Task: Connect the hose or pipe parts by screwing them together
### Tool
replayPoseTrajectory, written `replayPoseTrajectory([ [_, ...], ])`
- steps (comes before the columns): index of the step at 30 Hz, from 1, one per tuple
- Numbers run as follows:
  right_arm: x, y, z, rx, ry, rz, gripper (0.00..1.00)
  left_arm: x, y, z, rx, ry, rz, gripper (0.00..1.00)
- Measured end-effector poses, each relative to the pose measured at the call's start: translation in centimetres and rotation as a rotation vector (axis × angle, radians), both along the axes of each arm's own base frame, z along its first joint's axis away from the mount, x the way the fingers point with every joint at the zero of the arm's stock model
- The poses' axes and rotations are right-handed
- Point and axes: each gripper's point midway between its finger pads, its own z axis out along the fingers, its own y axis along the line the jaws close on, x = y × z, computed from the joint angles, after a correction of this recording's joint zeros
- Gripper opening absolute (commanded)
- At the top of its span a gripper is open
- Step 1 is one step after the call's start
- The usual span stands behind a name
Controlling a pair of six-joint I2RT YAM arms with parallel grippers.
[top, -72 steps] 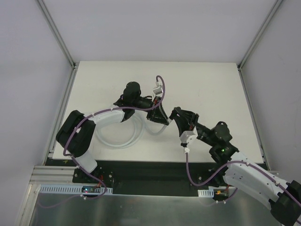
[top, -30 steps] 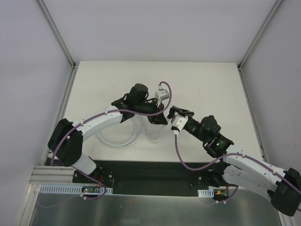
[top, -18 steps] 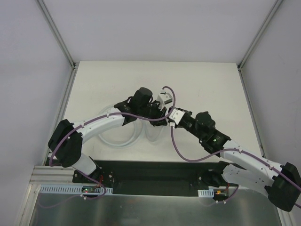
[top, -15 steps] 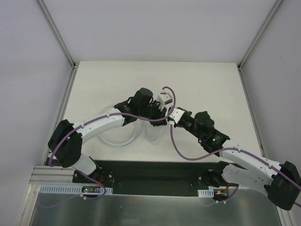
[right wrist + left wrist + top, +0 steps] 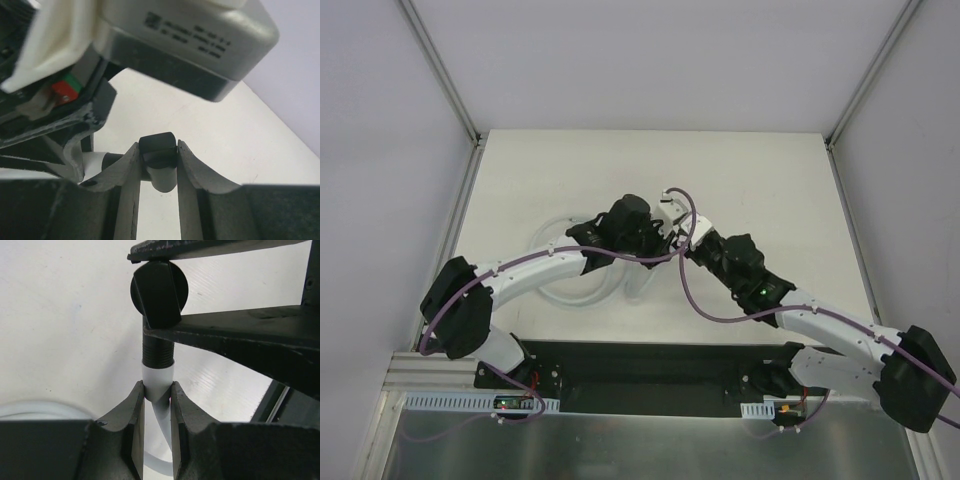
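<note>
Left wrist view: the left gripper (image 5: 157, 392) is seen closed narrowly on the white hose (image 5: 158, 376), which is pinched between its fingertips, right beneath the black connector (image 5: 159, 287). The connector is held directly ahead of those fingertips, clamped by the right gripper (image 5: 158, 150). In the right wrist view its dark body is seated between that gripper's two pads, with the hose end just to their left. Whether the threads are engaged cannot be told. The hose is judged light and limp, so it is best taken close to its end, where bending is least. The connector is judged small, rigid and smooth. It should be gripped across its flat head, so that slipping under twist is avoided.
</note>
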Motion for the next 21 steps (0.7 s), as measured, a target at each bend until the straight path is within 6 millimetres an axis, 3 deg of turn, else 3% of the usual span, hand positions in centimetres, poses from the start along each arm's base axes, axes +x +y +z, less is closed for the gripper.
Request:
replayPoseTrajectory([
  [10,0.2,-0.6,-2.6,0.081,0.113,-0.093,0.01,0.6,0.6,-1.9,0.056,-0.112,0.002,0.0],
  [21,0.5,-0.6,-3.9,0.118,0.177,-0.144,0.01,1.6,1.0,-2.7,0.094,-0.228,-0.003,0.0],
])
